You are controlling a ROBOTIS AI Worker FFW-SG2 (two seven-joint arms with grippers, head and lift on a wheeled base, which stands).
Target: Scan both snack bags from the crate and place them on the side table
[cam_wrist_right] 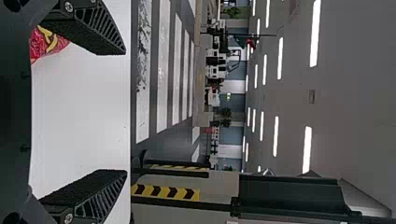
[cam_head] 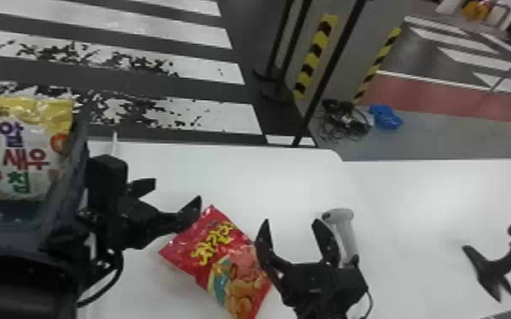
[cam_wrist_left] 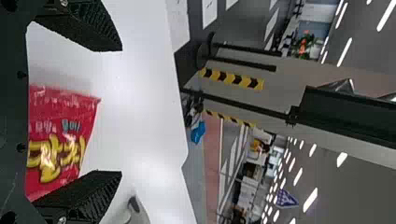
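The red snack bag (cam_head: 225,263) lies on the white table between the two arms. My left gripper (cam_head: 172,195) is open above the table at the bag's upper left; the left wrist view has the red bag (cam_wrist_left: 58,140) beyond the open left gripper (cam_wrist_left: 119,112). On the bag's right side stands my open right gripper (cam_head: 290,225), nothing between its fingers; in the right wrist view a corner of the bag (cam_wrist_right: 46,44) is beside the right gripper (cam_wrist_right: 123,112). The yellow and white snack bag (cam_head: 25,148) is in the dark crate (cam_head: 74,169) at the left. The grey scanner (cam_head: 343,229) is just behind my right gripper.
A black stand (cam_head: 496,267) rests on the right part of the white table (cam_head: 416,195). Beyond the table's far edge are dark poles (cam_head: 331,72), a bundle of cables (cam_head: 343,121) and a blue item (cam_head: 386,116) on the floor.
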